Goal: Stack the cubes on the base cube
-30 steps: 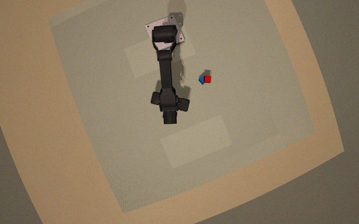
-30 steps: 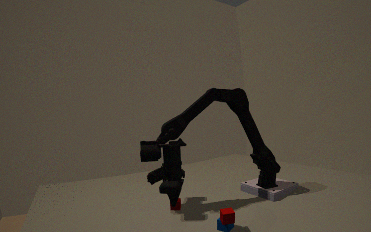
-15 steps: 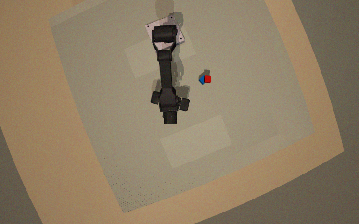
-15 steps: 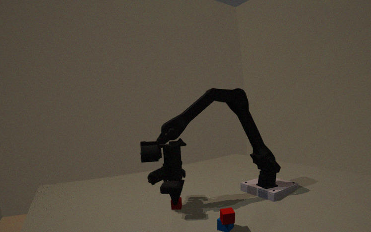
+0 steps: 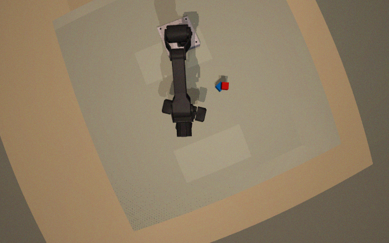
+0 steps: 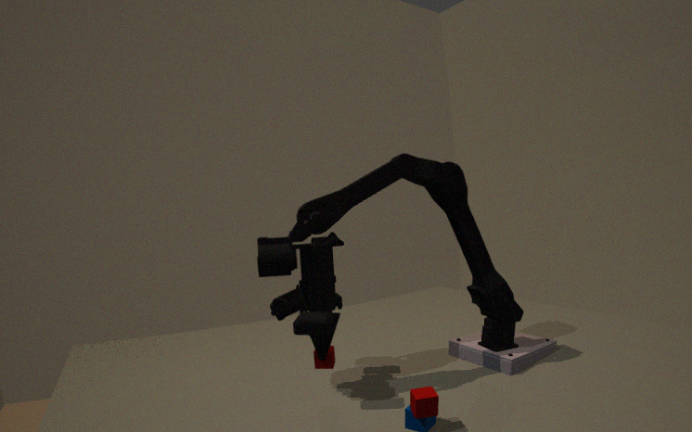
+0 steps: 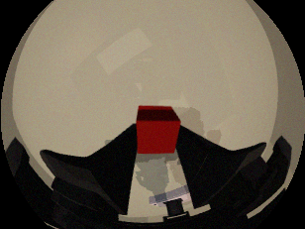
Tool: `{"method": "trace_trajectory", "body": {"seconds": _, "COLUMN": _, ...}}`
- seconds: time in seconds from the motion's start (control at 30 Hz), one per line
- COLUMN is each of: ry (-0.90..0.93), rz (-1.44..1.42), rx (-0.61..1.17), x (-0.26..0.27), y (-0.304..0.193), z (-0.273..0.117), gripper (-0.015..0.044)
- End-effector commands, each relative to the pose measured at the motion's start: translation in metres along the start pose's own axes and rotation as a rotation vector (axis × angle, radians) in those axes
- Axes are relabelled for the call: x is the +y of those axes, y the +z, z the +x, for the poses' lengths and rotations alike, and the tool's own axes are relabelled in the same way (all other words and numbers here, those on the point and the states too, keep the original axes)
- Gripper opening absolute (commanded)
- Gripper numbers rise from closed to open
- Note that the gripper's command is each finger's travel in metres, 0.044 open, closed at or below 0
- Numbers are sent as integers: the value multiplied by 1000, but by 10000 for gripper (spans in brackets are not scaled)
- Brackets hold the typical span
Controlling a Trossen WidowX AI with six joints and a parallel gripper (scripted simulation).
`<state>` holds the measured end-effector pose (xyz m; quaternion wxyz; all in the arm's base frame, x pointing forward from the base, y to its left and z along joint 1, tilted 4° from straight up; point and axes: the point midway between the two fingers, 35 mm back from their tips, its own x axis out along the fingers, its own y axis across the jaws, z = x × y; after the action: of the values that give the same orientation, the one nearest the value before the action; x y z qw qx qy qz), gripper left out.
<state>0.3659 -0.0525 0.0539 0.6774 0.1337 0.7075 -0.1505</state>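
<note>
My gripper (image 6: 323, 354) (image 7: 155, 128) is shut on a red cube (image 6: 326, 364) (image 7: 156, 139). It holds the cube between its fingertips, a little above the table. From above, this cube is hidden under the arm. The blue base cube (image 5: 217, 86) (image 6: 412, 420) stands on the table apart from the gripper, to its right in the top and exterior views. The other red cube (image 5: 225, 85) (image 6: 423, 401) sits level on top of it, over one corner and reaching past its edge. The blue cube's opposite corner shows bare from above. The wrist view shows neither of these two.
The arm's pale base plate (image 5: 163, 33) (image 6: 499, 362) (image 7: 163, 198) stands at the back. The arm reaches out from it, left of the stacked cubes in the overhead view. Arm shadows fall on the table (image 5: 268, 99) (image 6: 203, 386).
</note>
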Motion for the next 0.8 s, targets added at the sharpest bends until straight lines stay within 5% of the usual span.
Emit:
{"method": "trace_trajectory", "body": {"seconds": 0.0, "ry": -1, "rz": 5, "rx": -5, "x": 0, "y": 1, "z": -16, "gripper": 105}}
{"method": "trace_trajectory", "body": {"seconds": 0.77, "ry": 1, "rz": -148, "rx": -4, "x": 14, "y": -14, "z": -59, "gripper": 105}}
